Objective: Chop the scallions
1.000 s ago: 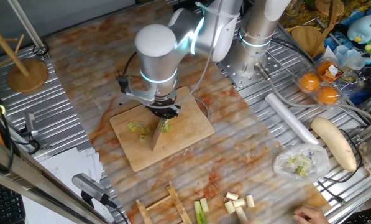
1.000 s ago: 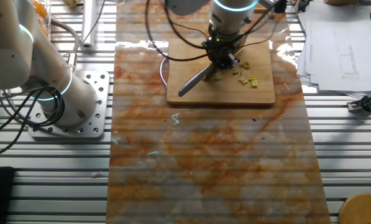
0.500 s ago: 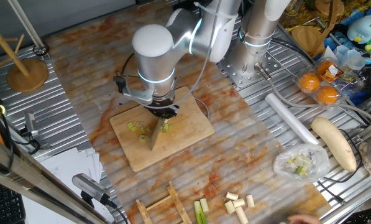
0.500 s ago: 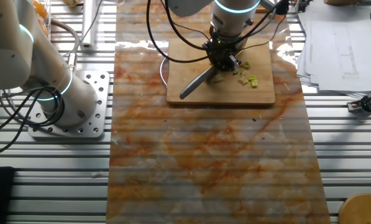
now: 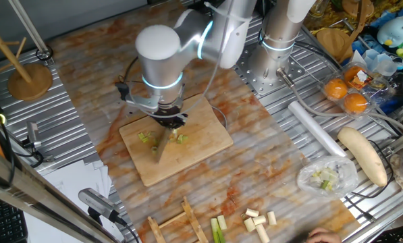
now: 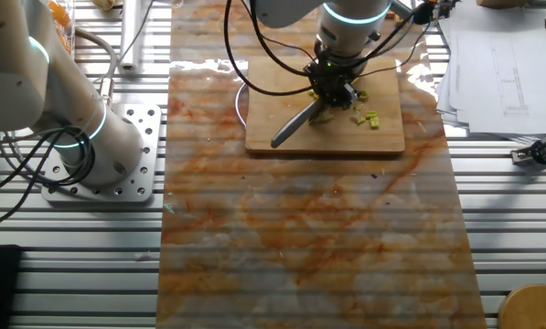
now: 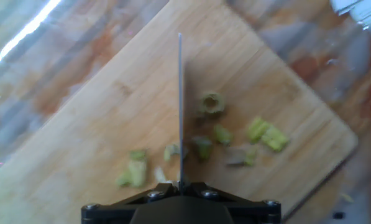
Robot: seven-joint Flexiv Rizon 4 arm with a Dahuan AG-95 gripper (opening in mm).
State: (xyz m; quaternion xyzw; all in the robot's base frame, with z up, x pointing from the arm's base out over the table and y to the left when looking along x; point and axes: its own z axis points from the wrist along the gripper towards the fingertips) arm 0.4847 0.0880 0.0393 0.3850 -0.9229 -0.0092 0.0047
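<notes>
Gripper [image 5: 169, 121] clamped on knife [image 7: 179, 106], over cutting board [image 5: 208, 138].
Chopped scallions [image 7: 235, 137] mid-board, both sides of blade; marbled mat [image 6: 309, 238] on slatted metal bench [image 5: 86, 155].

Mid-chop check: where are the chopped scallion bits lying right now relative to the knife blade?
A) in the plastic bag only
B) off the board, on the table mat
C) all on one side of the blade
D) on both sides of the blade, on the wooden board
D: in the hand view the knife blade splits the scallion bits, some left and more right, all on the wooden board.
</notes>
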